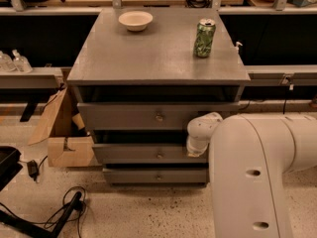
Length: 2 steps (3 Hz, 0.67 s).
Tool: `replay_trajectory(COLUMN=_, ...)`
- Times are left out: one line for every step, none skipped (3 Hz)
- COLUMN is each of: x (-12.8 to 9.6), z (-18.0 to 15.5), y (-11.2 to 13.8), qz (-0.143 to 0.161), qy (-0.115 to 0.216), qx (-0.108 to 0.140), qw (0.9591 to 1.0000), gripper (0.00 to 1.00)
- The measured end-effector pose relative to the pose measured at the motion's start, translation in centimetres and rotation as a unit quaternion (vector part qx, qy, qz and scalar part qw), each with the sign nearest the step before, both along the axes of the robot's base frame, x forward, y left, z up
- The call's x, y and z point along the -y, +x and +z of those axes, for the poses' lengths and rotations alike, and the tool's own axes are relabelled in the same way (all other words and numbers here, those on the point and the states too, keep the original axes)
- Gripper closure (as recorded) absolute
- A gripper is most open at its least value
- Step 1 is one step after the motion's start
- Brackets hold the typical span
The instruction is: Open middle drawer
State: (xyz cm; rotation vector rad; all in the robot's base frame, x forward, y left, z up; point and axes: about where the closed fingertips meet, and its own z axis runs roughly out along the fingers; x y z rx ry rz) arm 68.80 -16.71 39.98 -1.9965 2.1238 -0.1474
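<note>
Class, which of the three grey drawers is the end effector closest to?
The middle drawer: the end effector is by the right end of its front, below the taller top drawer and above the bottom drawer.

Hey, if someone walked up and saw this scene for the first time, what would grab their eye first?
The bulky white robot arm fills the lower right, with its tool at the right end of the middle drawer front, to the right of the knob. On the grey cabinet top stand a green can on the right and a pale bowl near the far edge.
</note>
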Motion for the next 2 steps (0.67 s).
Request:
replay_trajectory(x=0.00, z=0.14, y=0.00, qz=0.000, qy=0.000, qx=0.000, qw=1.0000, gripper=1.00)
replay_trajectory(x=0.00, z=0.21, y=0.00, qz=0.000, qy=0.000, qx=0.000, qw=1.0000, gripper=1.00)
